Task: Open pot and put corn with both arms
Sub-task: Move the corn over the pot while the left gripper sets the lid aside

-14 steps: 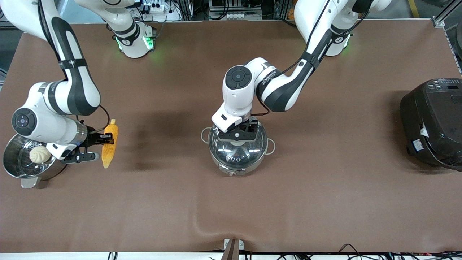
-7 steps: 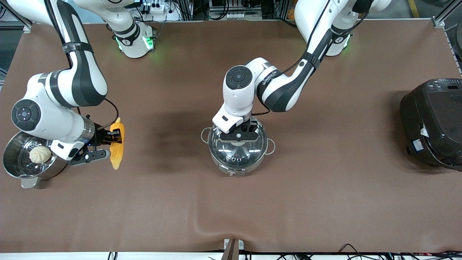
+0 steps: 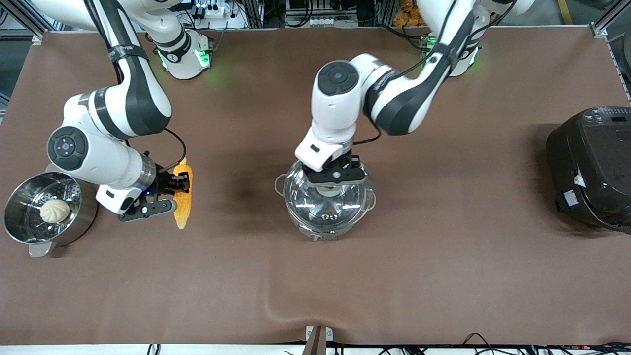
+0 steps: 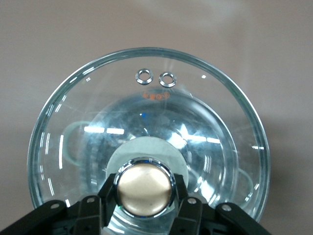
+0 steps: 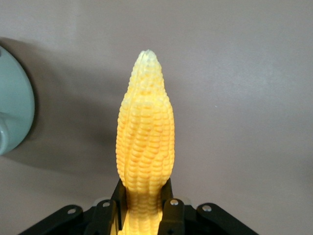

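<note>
The pot (image 3: 326, 209), shiny round steel with thin wire-loop handles, stands mid-surface on the brown matte surface (image 3: 443, 276). Over it the left gripper (image 3: 335, 176) has its jaws clamped on the lid (image 4: 146, 142) by its knob (image 4: 145, 186), a smooth copper-toned dome ringed in chrome. The lid is clear domed glass with two small metal-ringed vent holes and a faint orange mark under them, too blurred to read.

The right gripper (image 3: 170, 195), in the air over the surface toward the right arm's end, has its jaws clamped on the corn (image 3: 183, 198) near its thick end. The corn is a yellow-orange tapered cob with rows of bumpy kernels and a paler tip.

A perforated steel steamer (image 3: 29, 236) holds a pale round bun (image 3: 54, 211). A black cooker (image 3: 591, 167) sits at the left arm's end.
</note>
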Robot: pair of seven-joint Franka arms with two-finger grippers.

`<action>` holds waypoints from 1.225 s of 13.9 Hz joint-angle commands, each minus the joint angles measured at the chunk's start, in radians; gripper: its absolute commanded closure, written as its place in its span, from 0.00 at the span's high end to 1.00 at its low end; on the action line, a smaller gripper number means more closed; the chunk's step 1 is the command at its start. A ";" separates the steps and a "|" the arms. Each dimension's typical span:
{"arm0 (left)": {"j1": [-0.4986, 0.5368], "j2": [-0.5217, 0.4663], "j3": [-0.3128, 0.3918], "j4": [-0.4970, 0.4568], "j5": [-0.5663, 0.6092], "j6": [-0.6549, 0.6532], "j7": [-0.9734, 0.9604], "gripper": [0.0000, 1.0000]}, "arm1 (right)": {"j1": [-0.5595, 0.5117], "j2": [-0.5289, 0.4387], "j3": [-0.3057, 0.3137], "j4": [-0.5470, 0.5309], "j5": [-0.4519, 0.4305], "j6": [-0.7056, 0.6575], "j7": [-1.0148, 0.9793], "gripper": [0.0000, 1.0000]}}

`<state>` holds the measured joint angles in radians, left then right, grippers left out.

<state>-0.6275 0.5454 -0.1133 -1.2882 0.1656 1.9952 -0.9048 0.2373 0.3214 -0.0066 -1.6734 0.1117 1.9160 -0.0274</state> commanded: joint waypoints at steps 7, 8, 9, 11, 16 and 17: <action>0.414 -0.104 -0.006 -0.080 -0.021 -0.099 0.023 0.00 | 0.428 0.112 -0.012 0.110 -0.001 0.263 0.654 0.00; 0.442 -0.104 -0.011 -0.109 -0.021 -0.099 0.044 0.00 | 0.463 0.149 -0.012 0.132 -0.001 0.328 0.741 0.00; 0.459 -0.104 -0.012 -0.137 -0.021 -0.095 0.061 0.00 | 0.482 0.192 -0.012 0.167 -0.004 0.377 0.811 0.00; 0.476 -0.102 -0.014 -0.187 -0.023 -0.070 0.063 0.00 | 0.499 0.264 -0.015 0.222 -0.009 0.393 0.836 0.00; 0.486 -0.125 -0.012 -0.429 -0.029 0.167 0.064 0.00 | 0.494 0.285 -0.016 0.225 -0.032 0.339 0.859 1.00; 0.491 -0.124 -0.012 -0.463 -0.028 0.212 0.064 0.00 | 0.485 0.272 -0.019 0.231 -0.032 0.284 0.847 1.00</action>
<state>-0.1535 0.4754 -0.1219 -1.6460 0.1569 2.1260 -0.8529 0.7348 0.6078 -0.0221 -1.4738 0.0980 2.2821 0.8014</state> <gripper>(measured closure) 0.502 0.330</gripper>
